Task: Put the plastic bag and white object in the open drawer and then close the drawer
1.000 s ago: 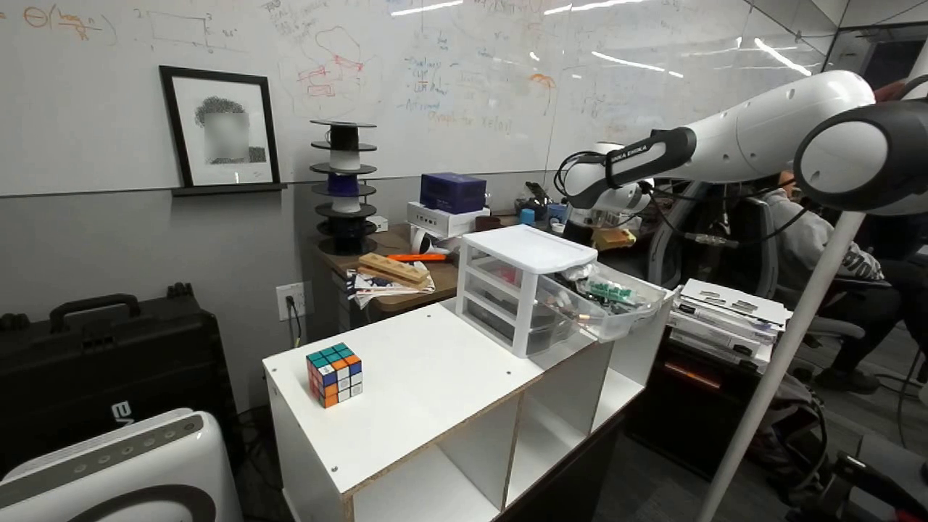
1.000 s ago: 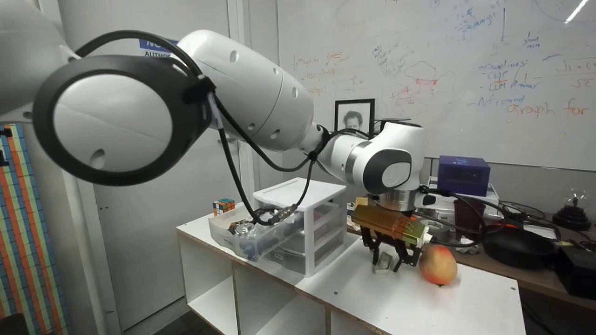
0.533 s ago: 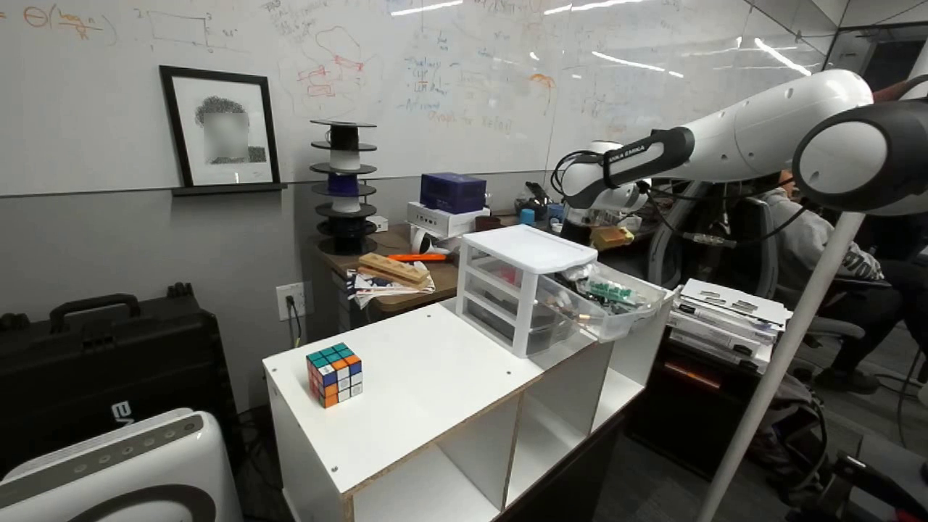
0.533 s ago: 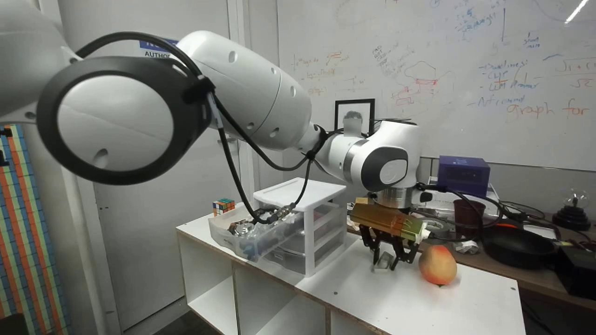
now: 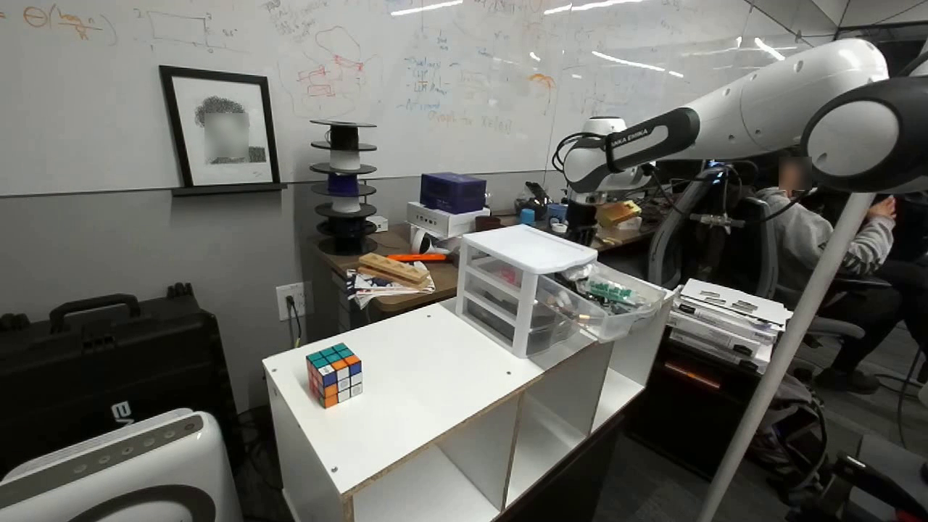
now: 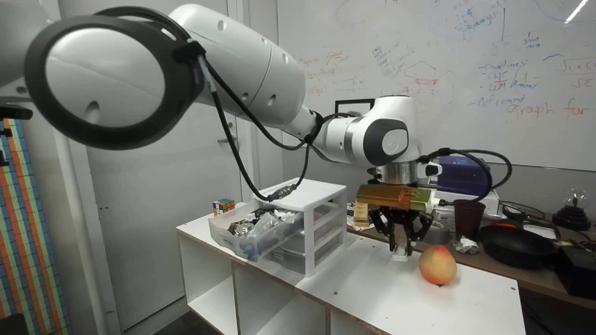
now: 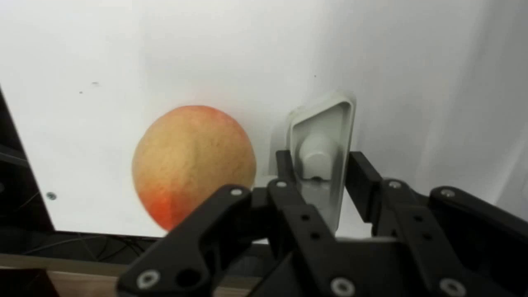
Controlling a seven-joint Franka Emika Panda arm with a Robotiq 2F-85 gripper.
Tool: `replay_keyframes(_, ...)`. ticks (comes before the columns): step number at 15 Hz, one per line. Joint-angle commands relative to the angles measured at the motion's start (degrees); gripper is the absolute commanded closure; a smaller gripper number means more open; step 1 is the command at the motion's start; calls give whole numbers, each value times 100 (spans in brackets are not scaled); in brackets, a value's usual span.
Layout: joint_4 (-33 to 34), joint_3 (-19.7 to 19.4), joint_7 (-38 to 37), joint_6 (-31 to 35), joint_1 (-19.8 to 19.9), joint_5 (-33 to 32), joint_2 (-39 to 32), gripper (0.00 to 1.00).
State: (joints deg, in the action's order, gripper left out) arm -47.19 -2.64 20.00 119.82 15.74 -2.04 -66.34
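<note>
Bag (image 6: 267, 224) likely stowed; white object (image 7: 319, 159) grasped
Right of center, the gripper (image 6: 401, 250) pinches it; loading and closing the drawer (image 6: 228, 241) remain.

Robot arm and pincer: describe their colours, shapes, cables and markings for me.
The arm is glossy white and smoothly rounded, with black-and-white joint covers and lettering ending in EMIKA. Black cables loop along it, one with a metal connector. Above the black pincer sit a silver ring and an amber-brown block. The pincer has jointed fingers and round metal screw heads.
</note>
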Motion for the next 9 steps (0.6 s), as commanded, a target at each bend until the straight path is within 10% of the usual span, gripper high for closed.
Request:
replay_keyframes(1, -915, -265, -296, -97, -246, -239, 890, 81)
replay_keyframes(9, -2936, -384, -373, 103, -844, -920, 2642, 82)
